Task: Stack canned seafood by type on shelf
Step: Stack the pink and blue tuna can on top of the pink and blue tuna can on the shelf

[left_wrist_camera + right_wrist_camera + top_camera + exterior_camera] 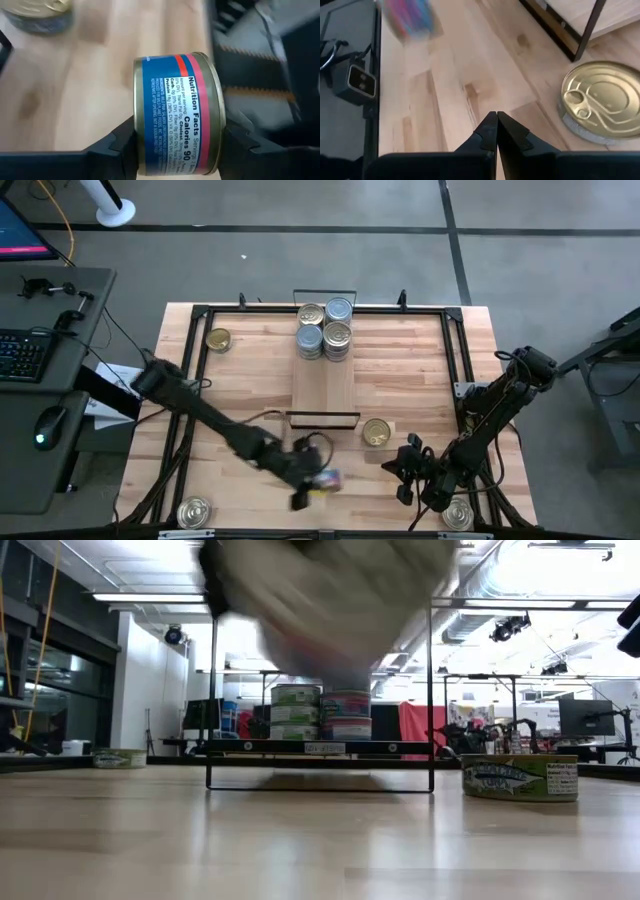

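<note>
While my left tool (pixel 177 145) closes its two dark fingers (pixel 112 145) on the flat faces of a blue-and-pink-labelled tin (pixel 179 114), I note that the tin sits on edge between them, its printed side wall turned toward the wrist camera; gripping across the lid and base suits so shallow a can, since the curved wall offers little purchase. From above, this tool (pixel 305 485) is at the near edge of the desk (pixel 250 390), short of the shelf's near wire frame, with the tin (pixel 327 478) showing as a coloured blur at its tip. The tin is lifted clear of the wood. My right tool (pixel 496 131) is fully closed on nothing and waits near the right front corner (pixel 408 470). Just beside it lies a gold-topped tin (pixel 601 102), flat on the desk and close to the shelf's near right corner. The shelf (pixel 322 395), a narrow plank with black wire ends, runs away from me at centre; at its far end stand four stacks (pixel 325 327), set side by side, presumably to keep types apart. Three further tins lie loose: one at the far left (pixel 218 339), one at the near left corner (pixel 194 512), one at the near right corner (pixel 459 515). In my judgement the held tin belongs with the blue-labelled stack (pixel 346 715).
</note>
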Tool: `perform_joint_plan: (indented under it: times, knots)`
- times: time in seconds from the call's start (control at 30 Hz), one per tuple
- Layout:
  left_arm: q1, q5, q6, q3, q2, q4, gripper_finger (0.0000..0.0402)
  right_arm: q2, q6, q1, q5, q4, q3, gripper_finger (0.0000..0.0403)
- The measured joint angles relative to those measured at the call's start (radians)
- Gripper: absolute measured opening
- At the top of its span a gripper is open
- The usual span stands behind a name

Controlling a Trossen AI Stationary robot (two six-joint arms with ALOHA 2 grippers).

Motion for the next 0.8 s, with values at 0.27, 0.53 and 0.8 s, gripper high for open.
perform_joint_plan:
  times: [0.27, 0.53, 0.8]
  knots:
    - [-0.198, -0.185, -0.136, 0.000, -0.342, -0.096, 0.0173, 0.000, -0.004, 0.000, -0.041, 0.008, 0.000, 0.0000]
    - [0.037, -0.647, -0.240, 0.001, -0.609, -0.160, 0.0173, 0.000, -0.007, -0.015, -0.038, 0.008, 0.000, 0.0000]
    - [0.715, -0.143, -0.230, -0.123, -0.664, -0.312, 0.0173, 0.000, -0.007, -0.062, -0.037, 0.019, 0.000, 0.0000]
